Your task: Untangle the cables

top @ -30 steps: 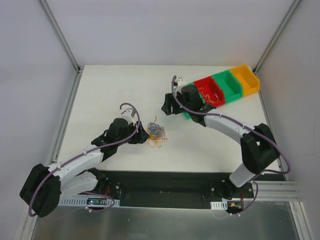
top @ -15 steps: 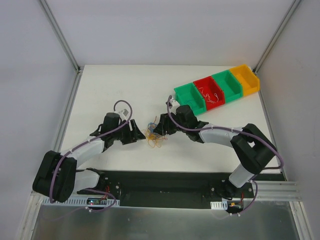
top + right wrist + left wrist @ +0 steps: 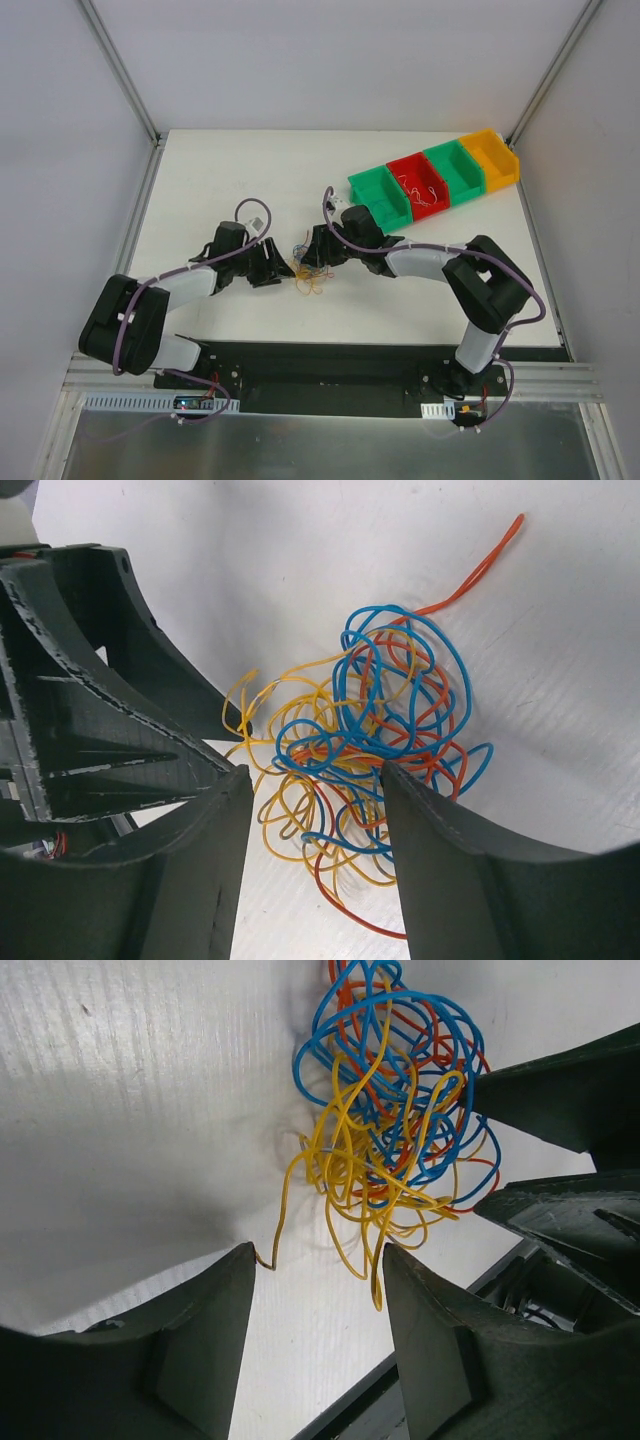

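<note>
- Cables (image 3: 392, 1125) lie in one loose tangle of blue, orange-red and yellow loops on the white counter (image 3: 230, 170), between two sets of jaws that face each other across it.
- Left jaws stand partly apart and clamp nothing. Yellow loops at the tangle's edge hang into the gap, and one yellow end touches the tip of a finger (image 3: 232, 1265).
- Right jaws are likewise partly apart, set around one side of the tangle. Blue, yellow and red loops lie in the gap and run up against the inner edge of a finger (image 3: 415, 800), and none looks pinched.
- A single orange-red end (image 3: 490, 552) trails free, away from the knot.
- From the top view, the tangle lies near the middle of the counter, a little toward the near edge. The left arm (image 3: 180, 285) and right arm (image 3: 430, 262) bend low toward it from either side.
- Four bins stand in a slanted row at the far right, well apart from the tangle: green bin (image 3: 380, 198), red bin (image 3: 420, 182), a second green one and an orange one.
- Inside the red bin lie a few thin strands.
</note>
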